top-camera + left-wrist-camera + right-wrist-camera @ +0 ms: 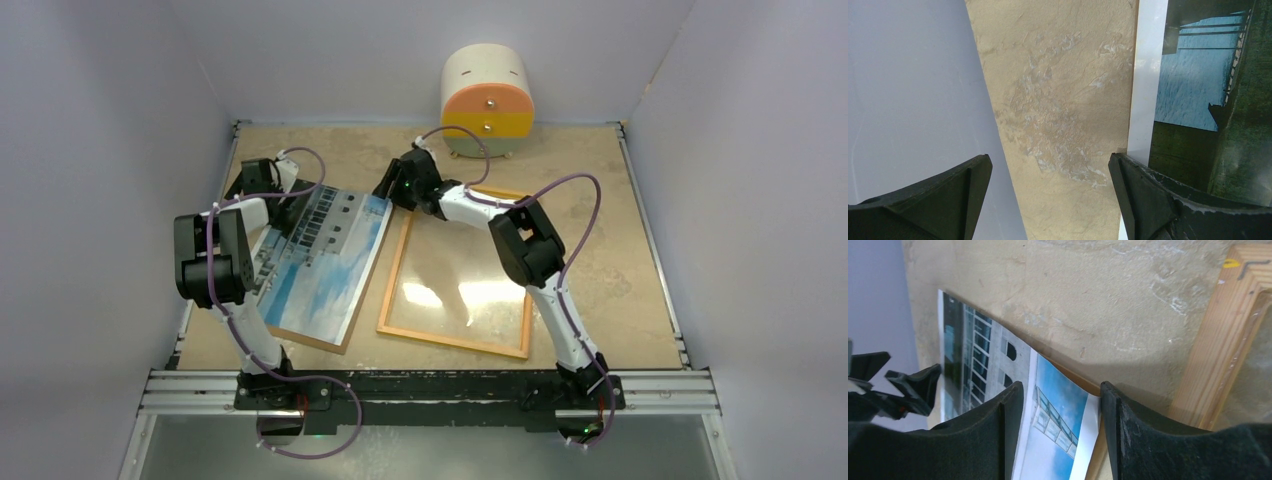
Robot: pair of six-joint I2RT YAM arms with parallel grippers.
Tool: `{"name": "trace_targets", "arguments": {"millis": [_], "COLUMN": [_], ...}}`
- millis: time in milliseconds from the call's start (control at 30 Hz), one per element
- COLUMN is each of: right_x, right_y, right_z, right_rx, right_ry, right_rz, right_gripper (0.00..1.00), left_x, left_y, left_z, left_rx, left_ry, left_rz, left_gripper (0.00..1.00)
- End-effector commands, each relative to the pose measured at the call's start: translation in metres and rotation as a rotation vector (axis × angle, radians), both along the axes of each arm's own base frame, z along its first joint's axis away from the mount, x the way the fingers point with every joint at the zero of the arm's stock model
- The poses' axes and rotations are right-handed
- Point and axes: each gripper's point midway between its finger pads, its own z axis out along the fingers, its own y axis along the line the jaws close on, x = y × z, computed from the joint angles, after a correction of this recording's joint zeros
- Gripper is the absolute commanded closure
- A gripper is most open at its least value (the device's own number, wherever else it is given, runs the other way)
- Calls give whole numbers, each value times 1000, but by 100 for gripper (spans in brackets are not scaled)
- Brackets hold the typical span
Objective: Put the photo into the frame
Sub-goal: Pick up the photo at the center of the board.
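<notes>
- Top external: frame (395, 270) lies wood-back up, centre-right.
- Photo (330, 255) lies face-up just left, on a brown board (310, 340).
- Left gripper (1050, 165): spread wide, empty, beside photo's edge.
- Right gripper (1062, 390): spread, empty, over photo's corner.

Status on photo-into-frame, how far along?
Early. Done: the frame lies wood back up, glass bare. In hand: left gripper and right gripper, both open, sit at the photo's far corners, gripping nothing. To do: the photo lies on the brown board beside the frame; grasp, move, seat it.
</notes>
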Motion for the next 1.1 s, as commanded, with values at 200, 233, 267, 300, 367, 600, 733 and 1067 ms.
{"name": "trace_targets", "arguments": {"millis": [200,233,267,300,367,600,733,1067], "right_x": [-1,-2,-3,-4,-8,-23,-32,-36], "right_y": [13,12,12,11,10,13,17,18], "right_z": [70,71,74,74,76,60,43,17], "right_rx": [179,185,194,202,235,324,348,349], "right_ry": [-66,-68,-69,-64,-52,36,91,139], "right_rz": [17,17,16,16,20,46,66,64], "right_gripper": [42,42,42,42,42,43,44,50], "left_x": [-42,-42,-42,-42,-42,-41,-41,-43], "left_y": [-15,-15,-14,-14,-14,-14,-14,-13], "left_z": [-55,-54,-54,-54,-54,-53,-54,-58], "left_rx": [-67,-67,-66,-66,-67,-63,-65,-65], "left_ry": [206,206,204,206,206,201,202,217], "left_rz": [-25,-25,-24,-24,-23,-23,-19,-15], "left_gripper": [6,6,6,6,6,6,6,6]}}
